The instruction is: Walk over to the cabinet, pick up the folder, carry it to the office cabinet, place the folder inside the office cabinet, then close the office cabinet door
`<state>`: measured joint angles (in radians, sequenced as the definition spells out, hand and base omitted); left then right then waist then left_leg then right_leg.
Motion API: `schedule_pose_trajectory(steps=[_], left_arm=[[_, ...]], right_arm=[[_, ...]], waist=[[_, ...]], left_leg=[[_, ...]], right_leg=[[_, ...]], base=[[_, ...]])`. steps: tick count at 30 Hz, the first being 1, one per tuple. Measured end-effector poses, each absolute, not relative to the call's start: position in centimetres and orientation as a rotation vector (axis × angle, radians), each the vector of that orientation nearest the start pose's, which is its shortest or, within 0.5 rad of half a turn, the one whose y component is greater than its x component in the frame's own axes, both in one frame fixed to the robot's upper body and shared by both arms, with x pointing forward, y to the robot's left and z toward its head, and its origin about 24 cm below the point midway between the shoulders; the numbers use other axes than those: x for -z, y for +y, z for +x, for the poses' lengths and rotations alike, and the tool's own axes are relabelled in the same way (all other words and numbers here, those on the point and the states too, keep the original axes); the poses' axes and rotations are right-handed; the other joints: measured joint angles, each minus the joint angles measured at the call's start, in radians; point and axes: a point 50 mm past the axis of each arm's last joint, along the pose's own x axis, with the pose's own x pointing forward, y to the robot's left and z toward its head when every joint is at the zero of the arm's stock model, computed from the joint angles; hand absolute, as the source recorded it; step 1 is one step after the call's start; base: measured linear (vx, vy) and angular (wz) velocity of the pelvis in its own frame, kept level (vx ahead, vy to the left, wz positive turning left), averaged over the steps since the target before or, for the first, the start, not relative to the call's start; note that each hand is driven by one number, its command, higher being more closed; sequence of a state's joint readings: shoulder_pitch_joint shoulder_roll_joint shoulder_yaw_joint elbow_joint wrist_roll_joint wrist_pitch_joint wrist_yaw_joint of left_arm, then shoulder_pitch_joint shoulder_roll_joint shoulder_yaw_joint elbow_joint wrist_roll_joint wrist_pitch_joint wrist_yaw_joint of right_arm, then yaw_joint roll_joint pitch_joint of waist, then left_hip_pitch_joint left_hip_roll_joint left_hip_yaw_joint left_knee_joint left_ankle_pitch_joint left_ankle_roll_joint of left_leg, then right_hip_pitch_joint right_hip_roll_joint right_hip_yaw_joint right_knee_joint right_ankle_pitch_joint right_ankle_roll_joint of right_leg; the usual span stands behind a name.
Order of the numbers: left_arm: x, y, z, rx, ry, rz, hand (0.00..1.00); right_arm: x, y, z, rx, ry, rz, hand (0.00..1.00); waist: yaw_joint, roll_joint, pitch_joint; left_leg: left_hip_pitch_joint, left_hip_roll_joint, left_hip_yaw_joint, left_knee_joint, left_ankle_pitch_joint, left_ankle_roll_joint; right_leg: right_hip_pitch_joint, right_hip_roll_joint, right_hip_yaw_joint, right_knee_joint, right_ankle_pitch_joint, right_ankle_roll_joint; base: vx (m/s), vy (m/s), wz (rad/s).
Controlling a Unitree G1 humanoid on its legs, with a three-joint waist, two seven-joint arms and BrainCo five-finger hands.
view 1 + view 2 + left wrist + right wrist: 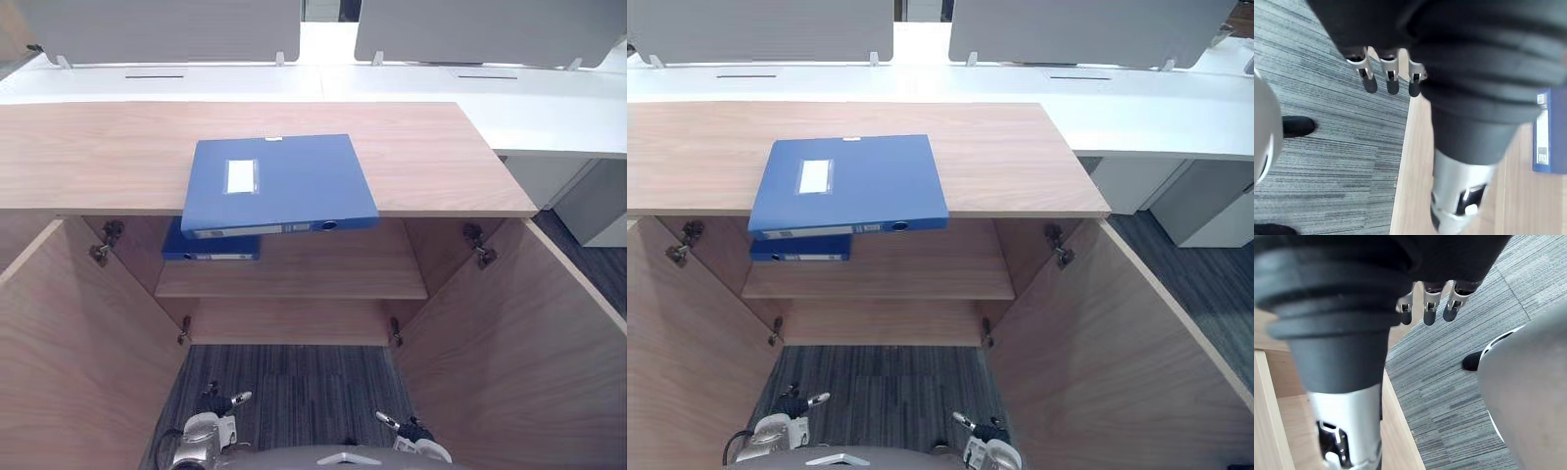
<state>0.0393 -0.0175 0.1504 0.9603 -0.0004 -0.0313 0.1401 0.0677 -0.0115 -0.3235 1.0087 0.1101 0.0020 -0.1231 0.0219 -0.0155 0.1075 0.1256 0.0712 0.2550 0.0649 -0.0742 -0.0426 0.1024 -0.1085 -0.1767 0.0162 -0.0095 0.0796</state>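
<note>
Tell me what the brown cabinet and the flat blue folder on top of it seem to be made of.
The flat blue folder looks like stiff board covered in matt plastic: even colour, straight edges, no sag where it overhangs. The brown cabinet looks like laminated wood-grain board, matt; its thin square edges hint at veneer or print, not solid wood.

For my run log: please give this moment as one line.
folder: on cabinet top, overhanging edge | second folder: on shelf inside | doors: open | left hand: low, open | right hand: low, open
</note>
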Motion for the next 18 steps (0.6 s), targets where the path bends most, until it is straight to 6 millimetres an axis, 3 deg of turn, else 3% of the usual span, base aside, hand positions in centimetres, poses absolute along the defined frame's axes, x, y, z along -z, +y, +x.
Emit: schedule_pose_trajectory(steps=[4,8,18], left_arm=[[13.2,17.3,13.8,-0.294,0.839,-0.025,0.0],[9.1,18.4,16.1,-0.318,0.586,0.016,0.0],[0.6,21.6,18.7,-0.45,0.17,0.195,0.0]], right_arm=[[15.8,-20.3,9.9,0.499,1.063,0.16,0.0],[15.7,-20.1,10.0,0.482,1.048,0.136,0.0],[15.6,-20.0,9.2,0.453,1.043,0.107,0.0]], waist=[[0.002,-0.008,0.003],[0.004,-0.014,0.001],[0.01,-0.01,-0.042]], left_leg=[[0.004,-0.012,-0.021,-0.034,0.029,0.004],[0.013,-0.027,-0.038,-0.075,0.049,-0.002],[0.04,-0.029,-0.038,-0.1,0.054,0.004]], right_leg=[[-0.003,-0.004,0.0,-0.013,0.014,-0.002],[-0.018,-0.011,0.016,-0.016,0.019,0.0],[0.007,-0.005,0.027,-0.036,0.03,0.013]], base=[[-0.12,-0.009,0.06],[-0.11,0.016,0.01],[0.01,0.006,-0.02]])
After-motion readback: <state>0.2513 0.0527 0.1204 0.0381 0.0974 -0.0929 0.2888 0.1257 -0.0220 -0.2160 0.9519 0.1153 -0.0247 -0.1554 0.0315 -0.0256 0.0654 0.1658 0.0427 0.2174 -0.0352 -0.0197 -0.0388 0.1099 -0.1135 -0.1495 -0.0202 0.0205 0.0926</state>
